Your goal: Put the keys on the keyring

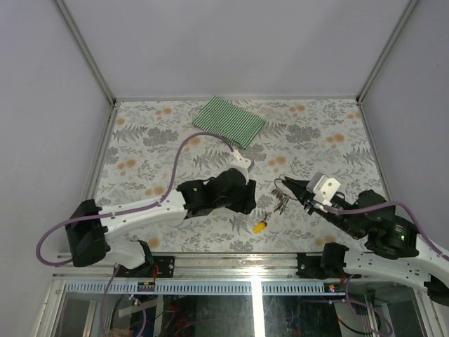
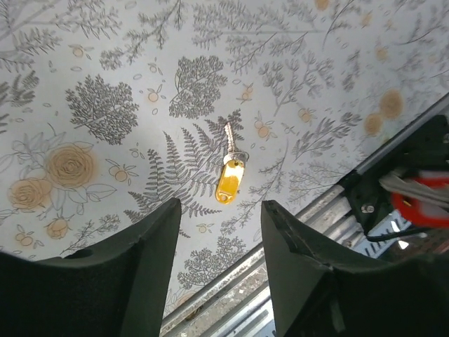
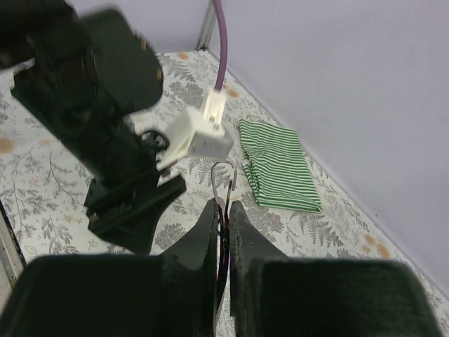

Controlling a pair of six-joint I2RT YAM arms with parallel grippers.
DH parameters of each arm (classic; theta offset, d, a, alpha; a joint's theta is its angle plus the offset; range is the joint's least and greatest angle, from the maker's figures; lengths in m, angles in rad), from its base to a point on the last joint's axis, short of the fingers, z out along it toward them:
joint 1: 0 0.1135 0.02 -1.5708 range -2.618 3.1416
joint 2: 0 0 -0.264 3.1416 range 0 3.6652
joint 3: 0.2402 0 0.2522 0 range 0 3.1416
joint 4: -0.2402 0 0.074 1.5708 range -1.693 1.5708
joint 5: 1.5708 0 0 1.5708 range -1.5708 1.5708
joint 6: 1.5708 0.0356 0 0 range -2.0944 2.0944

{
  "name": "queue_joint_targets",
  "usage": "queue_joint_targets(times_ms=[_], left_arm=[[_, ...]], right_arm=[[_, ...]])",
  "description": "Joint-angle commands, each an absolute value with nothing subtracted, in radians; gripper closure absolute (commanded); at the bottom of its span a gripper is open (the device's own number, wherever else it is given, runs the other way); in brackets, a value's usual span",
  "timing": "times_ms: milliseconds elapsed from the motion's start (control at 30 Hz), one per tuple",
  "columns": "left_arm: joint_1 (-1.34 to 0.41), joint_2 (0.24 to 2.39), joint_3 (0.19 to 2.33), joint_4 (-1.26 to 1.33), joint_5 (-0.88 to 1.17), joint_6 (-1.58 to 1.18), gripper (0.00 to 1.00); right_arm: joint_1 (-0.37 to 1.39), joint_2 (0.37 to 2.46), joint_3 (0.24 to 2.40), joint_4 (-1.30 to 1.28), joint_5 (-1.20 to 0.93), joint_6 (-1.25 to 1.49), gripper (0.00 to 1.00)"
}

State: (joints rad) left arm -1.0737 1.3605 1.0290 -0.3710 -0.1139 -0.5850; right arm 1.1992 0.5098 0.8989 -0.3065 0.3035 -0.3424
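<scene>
A silver key with a yellow tag (image 1: 259, 226) lies flat on the floral table, near its front edge. In the left wrist view this key (image 2: 230, 175) sits just beyond my left gripper (image 2: 221, 206), which hangs above it, open and holding nothing. My left gripper (image 1: 247, 205) is close to the key's left in the top view. My right gripper (image 3: 224, 208) is shut on the keyring (image 3: 223, 175), whose thin wire loop sticks out past the fingertips. From above, the keyring (image 1: 281, 196) dangles at the tip of my right gripper (image 1: 289, 185), above the table.
A folded green-and-white striped cloth (image 1: 229, 121) lies at the back of the table. The metal rail (image 2: 295, 232) of the table's front edge runs close in front of the yellow-tagged key. Grey walls enclose the left, back and right sides.
</scene>
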Motion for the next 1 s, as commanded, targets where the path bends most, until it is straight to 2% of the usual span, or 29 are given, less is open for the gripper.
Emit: queue_joint_targets(times_ms=[0, 233, 400, 500, 800, 967], left_arm=[[-1.134, 1.462, 1.065, -0.307, -0.222, -0.631, 0.49], [-1.203, 1.681, 1.203, -0.353, -0.261, -0.676, 0.47], [-1.257, 1.811, 1.309, -0.390, -0.304, -0.612, 0.47], [-1.253, 1.815, 1.289, -0.379, -0.294, -0.571, 0.40], [-1.143, 1.752, 1.127, -0.165, 0.166, -0.379, 0.39], [-1.083, 1.742, 1.111, -0.135, 0.303, -0.284, 0.41]], right_arm=[[1.207, 0.449, 0.953, -0.253, 0.354, -0.279, 1.00], [1.208, 0.399, 0.960, -0.301, 0.415, -0.226, 1.00], [1.208, 0.370, 0.948, -0.312, 0.412, -0.215, 1.00], [1.207, 0.371, 0.961, -0.332, 0.406, -0.216, 1.00], [1.207, 0.379, 0.974, -0.370, 0.387, -0.188, 1.00], [1.207, 0.396, 0.978, -0.376, 0.379, -0.170, 1.00]])
